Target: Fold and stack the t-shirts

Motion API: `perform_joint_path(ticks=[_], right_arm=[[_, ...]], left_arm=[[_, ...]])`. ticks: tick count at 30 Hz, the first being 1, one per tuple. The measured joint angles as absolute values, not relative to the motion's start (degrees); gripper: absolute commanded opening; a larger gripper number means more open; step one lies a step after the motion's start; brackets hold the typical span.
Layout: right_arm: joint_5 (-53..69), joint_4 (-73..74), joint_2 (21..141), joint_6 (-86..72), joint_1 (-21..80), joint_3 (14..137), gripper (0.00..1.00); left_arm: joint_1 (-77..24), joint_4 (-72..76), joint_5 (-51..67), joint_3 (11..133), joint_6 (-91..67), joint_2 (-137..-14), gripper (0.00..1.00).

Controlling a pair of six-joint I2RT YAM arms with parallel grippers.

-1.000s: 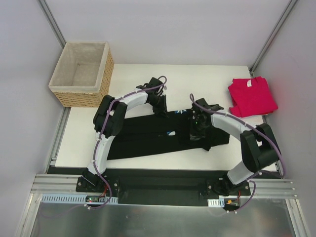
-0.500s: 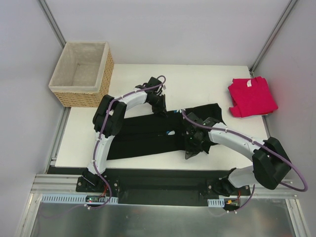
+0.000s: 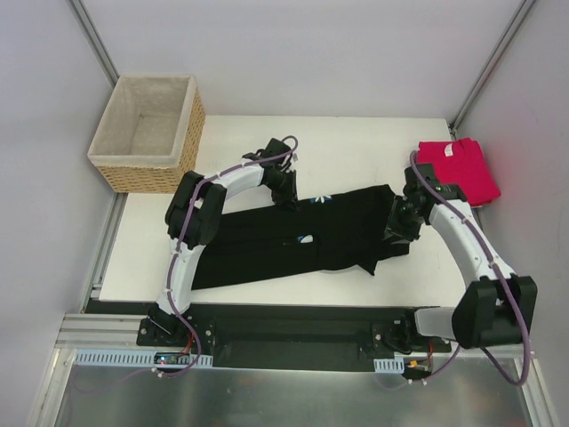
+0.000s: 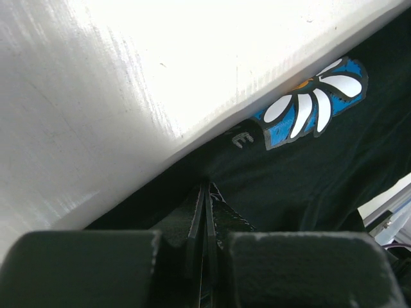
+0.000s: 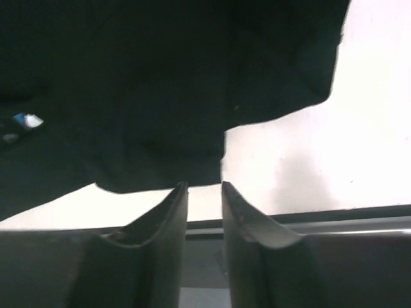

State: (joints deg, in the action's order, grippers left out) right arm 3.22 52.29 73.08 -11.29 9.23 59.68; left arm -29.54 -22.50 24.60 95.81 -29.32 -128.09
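Pinching a thin fold at the far edge of the black t-shirt (image 3: 267, 245), the left gripper (image 4: 204, 192) is seen with its jaws pressed together on cloth, just beside the daisy print (image 4: 314, 109); the right gripper (image 5: 203, 187) is held over the shirt's right end with its jaws parted by a narrow gap only, and nothing is seen between them.

Position noted: the black t-shirt is laid flat as a long band across the middle of the table (image 3: 356, 142), partly folded; the red t-shirt (image 3: 462, 173) is lain folded at the far right corner, well apart from the wicker basket (image 3: 151, 178) at the far left.

Risks judged:
- little cloth is held in the left pinch; the hem could be lost if it is pulled hard or sideways;
- more than one layer could be caught at the right end if the right jaws are closed there, and the fold would be dragged askew;
- the shirt's near edge is lain close to the table's near edge; cloth could be drawn over it;
- the right arm is passed just beside the red t-shirt; that fold could be brushed and spoiled by a wide swing.

Count taken: t-shirts, two (one black, one red); basket, one; grippers, two; daisy print, one.
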Motion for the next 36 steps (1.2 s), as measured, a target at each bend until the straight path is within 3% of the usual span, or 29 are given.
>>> perform_joint_path(ticks=[9, 19, 20, 24, 36], right_arm=[[8.47, 45.69, 89.97, -5.69, 2.59, 60.49, 0.36], [10.72, 40.64, 97.17, -4.86, 2.31, 61.01, 0.34], [10.94, 40.32, 97.82, -4.86, 2.26, 61.32, 0.32], [11.51, 39.2, 99.11, -4.69, 2.17, 61.89, 0.01], [10.26, 42.41, 94.85, -3.51, 2.15, 68.31, 0.01]], left_arm=[[-29.52, -22.61, 24.4, 95.18, -29.15, -127.48, 0.0], [-29.52, -22.57, 23.77, 93.65, -28.69, -126.34, 0.0], [-29.52, -22.59, 23.66, 93.43, -28.47, -126.15, 0.0], [-29.5, -23.46, 23.18, 92.82, -27.4, -125.21, 0.0], [-29.5, -26.22, 21.98, 93.1, -25.93, -124.11, 0.0]])
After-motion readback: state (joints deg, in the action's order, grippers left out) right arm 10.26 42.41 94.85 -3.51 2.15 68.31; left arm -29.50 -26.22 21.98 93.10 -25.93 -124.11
